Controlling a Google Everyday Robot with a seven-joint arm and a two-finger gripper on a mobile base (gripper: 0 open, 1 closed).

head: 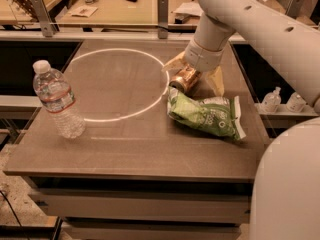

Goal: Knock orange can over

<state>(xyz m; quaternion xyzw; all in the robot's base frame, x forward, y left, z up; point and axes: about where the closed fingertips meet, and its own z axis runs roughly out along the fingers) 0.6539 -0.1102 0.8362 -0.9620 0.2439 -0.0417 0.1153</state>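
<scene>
My fingers [216,79] stand apart; the can [184,79] lies on its side between them on the worktop [125,144], ungripped.

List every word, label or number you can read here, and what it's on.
None can be read.
Water bottle: label print too blurred.
Snack bag: print too blurred.
Orange can, between the open fingers of the gripper beside the bag: lettering too blurred.

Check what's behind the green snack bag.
The orange can, tipped on its side, between the open jaws of the gripper. Its far end is covered by the gripper.
</scene>
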